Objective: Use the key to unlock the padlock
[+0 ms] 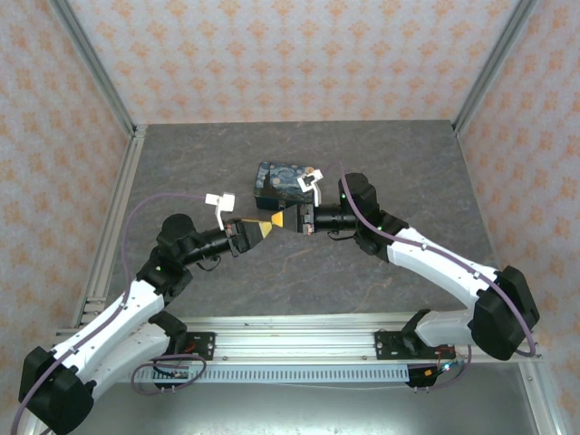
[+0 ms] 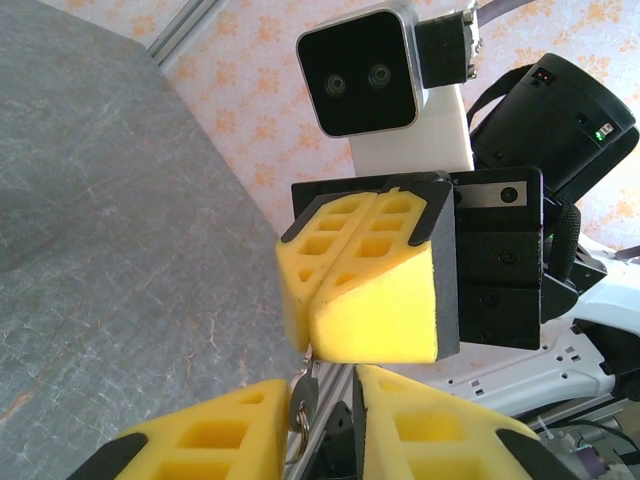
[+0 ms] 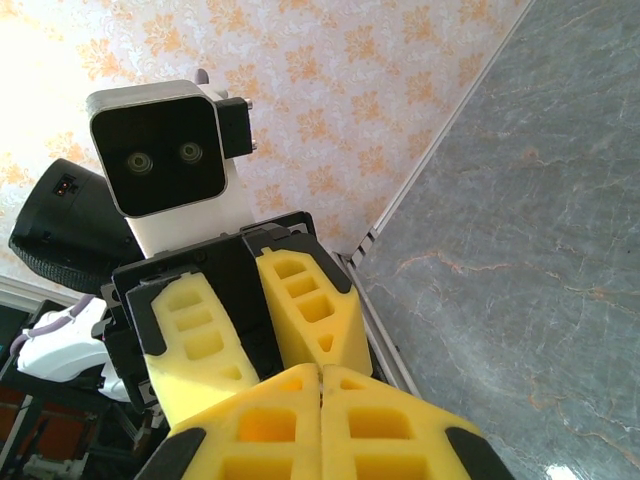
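My two grippers meet tip to tip above the middle of the table. The right gripper [image 1: 286,221] [image 2: 311,338] [image 3: 321,371] is shut, its yellow pads pressed together. A small metal key [image 2: 302,402] with a ring hangs from its tips, the upper end vanishing into the seam. The left gripper [image 1: 264,229] [image 2: 325,382] [image 3: 288,352] is open, with its fingers on either side of the key. The key's head lies against the inner face of one left finger [image 2: 215,435]. The teal padlock is hidden.
A rectangular blue-and-yellow starry-night box [image 1: 283,181] lies on the grey table [image 1: 199,163] just behind the grippers. Patterned walls and aluminium rails [image 1: 116,217] enclose the table. Cameras sit on white brackets at both arms' wrists.
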You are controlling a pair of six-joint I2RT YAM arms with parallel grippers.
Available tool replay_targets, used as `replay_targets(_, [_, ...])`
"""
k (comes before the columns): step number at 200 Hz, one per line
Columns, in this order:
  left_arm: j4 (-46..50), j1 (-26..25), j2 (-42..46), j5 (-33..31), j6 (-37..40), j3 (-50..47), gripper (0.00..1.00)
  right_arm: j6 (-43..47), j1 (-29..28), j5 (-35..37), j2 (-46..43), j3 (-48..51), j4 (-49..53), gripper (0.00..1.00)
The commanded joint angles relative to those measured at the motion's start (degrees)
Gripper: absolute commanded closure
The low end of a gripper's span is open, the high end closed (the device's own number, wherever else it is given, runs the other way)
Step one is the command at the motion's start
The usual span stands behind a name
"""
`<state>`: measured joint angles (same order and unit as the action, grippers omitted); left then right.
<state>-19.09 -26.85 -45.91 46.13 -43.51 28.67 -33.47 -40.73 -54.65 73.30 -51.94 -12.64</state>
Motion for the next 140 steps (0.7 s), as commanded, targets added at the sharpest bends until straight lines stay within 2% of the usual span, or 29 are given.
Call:
replay_targets(1, [-1.7, 0.2, 0.4, 2.0, 0.4, 0.2, 0.79, -0.3, -0.3, -0.6, -0.2, 0.3, -3.4, 1.00])
replay_targets(22, [-1.5, 0.2, 0.6, 2.0, 0.4, 0.0, 0.84, -0.4, -0.3, -0.4, -0.3, 0.6, -3.5, 1.00])
replay_targets(69, [-0.6, 0.2, 1.3, 1.9, 0.8, -0.1, 0.89, -0.5, -0.3, 0.3, -0.5, 1.0, -3.8, 1.00])
replay_targets(100, [-0.4, 0.2, 1.6, 1.8, 0.9, 0.0, 1.00, -0.9, -0.5, 0.8, -0.4, 1.5, -4.7, 1.00])
replay_targets(140, [2.8, 0.2, 3.0, 0.4, 3.1, 0.8, 1.00, -0.2, -1.3, 1.7, 0.0, 1.7, -4.2, 1.00])
